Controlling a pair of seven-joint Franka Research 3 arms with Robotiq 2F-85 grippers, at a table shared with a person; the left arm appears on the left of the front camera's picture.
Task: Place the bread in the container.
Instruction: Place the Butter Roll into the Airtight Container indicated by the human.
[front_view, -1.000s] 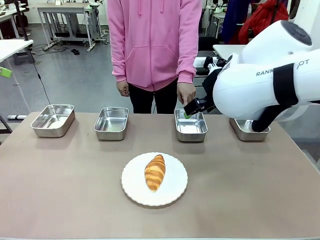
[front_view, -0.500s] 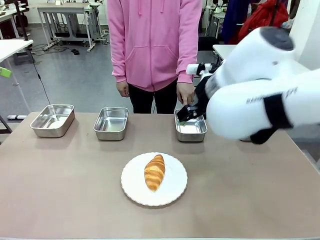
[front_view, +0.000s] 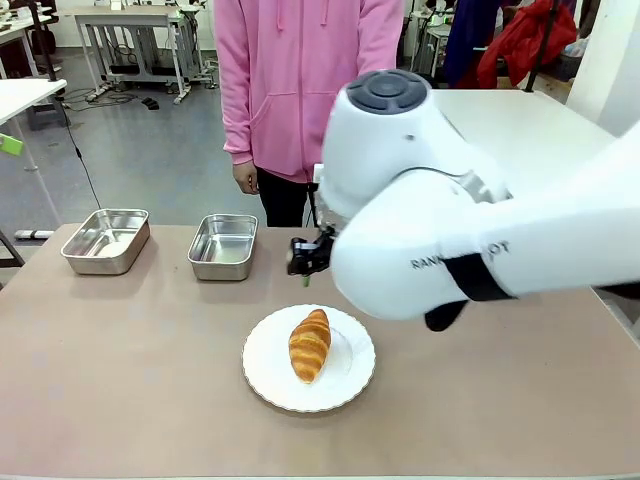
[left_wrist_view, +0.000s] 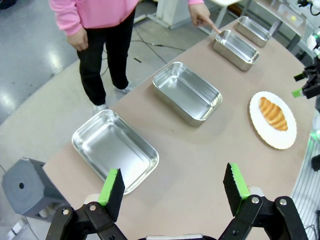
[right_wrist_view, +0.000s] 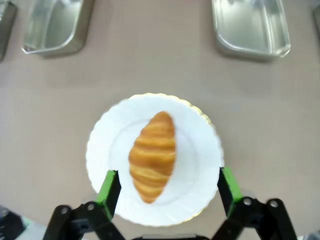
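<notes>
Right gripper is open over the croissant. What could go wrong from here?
1. The right gripper spans nearly the white plate; descending, it may strike or tip the rim.
2. Closing hard could crush the croissant and its flaky crust.
3. The person's hand points at one steel tray; placing there might hit that hand.

Grey glossy floor (front_view: 140, 150), light reflecting off it. White metal-framed tables (front_view: 130, 25) at far left. Brown matte desk (front_view: 120, 380) in foreground.
</notes>
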